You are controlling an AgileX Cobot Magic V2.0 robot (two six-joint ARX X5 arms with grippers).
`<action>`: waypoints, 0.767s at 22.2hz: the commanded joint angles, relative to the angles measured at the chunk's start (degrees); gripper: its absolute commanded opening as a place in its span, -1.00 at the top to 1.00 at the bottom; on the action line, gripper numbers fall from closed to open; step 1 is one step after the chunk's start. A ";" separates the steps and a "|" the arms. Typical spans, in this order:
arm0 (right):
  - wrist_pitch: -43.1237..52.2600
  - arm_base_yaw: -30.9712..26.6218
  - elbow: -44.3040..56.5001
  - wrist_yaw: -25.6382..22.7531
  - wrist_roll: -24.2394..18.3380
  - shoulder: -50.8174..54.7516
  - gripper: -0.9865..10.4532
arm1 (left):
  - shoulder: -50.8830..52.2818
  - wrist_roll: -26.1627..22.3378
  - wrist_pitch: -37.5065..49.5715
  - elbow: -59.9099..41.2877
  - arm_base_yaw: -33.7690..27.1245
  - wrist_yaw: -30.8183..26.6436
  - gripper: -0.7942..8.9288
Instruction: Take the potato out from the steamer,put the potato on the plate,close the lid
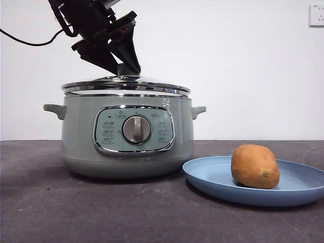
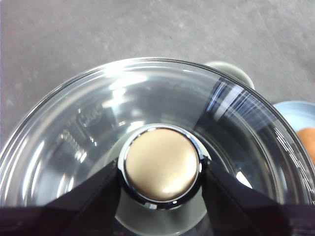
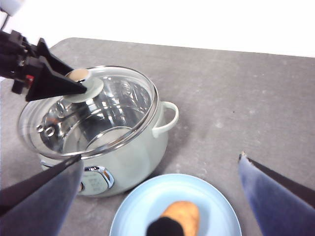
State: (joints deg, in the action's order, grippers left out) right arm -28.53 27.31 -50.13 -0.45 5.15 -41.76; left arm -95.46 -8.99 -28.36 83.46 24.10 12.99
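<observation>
**A:** where is everything placed right now?

**B:** the oval orange-brown potato point(image 1: 255, 166) is laid on the wide shallow light-blue plate point(image 1: 212, 177), a bit off-centre, with a small dark eye spot turned to the front; the plate is set on the dark grey table point(image 1: 76, 212) just beside the big round sage-green steamer pot point(image 1: 81, 131), on the side away from the working arm; no contact between plate and pot can be made out.

**A:** and the lid?

**B:** the domed glass lid with the chrome rim point(image 1: 126, 85) is held just above the steamer's rim; it looks level from the front, though it's not settled yet; through the glass the shiny metal inside is seen.

**A:** grippers?

**B:** the left gripper point(image 2: 161, 173) is brought down from above onto the pale knob point(image 2: 162, 164); its two black jaws are pressed against the knob's chrome collar on either side, so it's clamped on the lid; the right gripper point(image 3: 162, 196) is held high above the plate and potato, jaws spread wide, nothing gripped.
</observation>
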 commanded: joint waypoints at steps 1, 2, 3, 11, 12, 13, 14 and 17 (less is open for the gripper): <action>-1.20 0.02 0.02 -0.13 -0.13 0.00 -0.22 | -0.74 -0.44 2.58 0.24 0.33 0.63 0.86; -1.66 0.02 0.02 -0.13 -0.11 0.00 -0.22 | -1.33 -0.24 2.58 0.26 0.35 0.68 0.86; -1.77 0.02 0.02 -0.13 -0.11 0.00 -0.22 | -1.88 -0.24 2.54 0.24 0.35 0.63 0.86; -1.77 0.02 0.02 -0.02 -0.72 0.04 -0.22 | -2.64 -0.02 -0.07 0.24 0.37 -0.87 0.81; -1.79 0.02 0.02 0.09 -0.72 0.04 -0.22 | -2.64 -0.04 -0.57 0.24 0.37 -0.85 0.64; -1.84 0.02 0.02 0.11 -0.72 0.04 -0.22 | -2.62 -0.02 -0.61 0.24 0.39 -0.87 0.30; -2.03 0.02 0.02 0.13 -0.72 0.04 -0.22 | -2.60 -0.02 -0.59 0.24 0.37 -0.87 -0.08; -3.37 0.09 0.02 0.15 -0.70 0.04 -0.22 | -2.12 -0.02 -1.36 0.26 0.33 -0.92 -0.27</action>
State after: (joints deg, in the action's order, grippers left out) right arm -32.18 27.33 -50.13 -0.40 4.89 -41.80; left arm -97.27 -9.30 -29.21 83.70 24.29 12.25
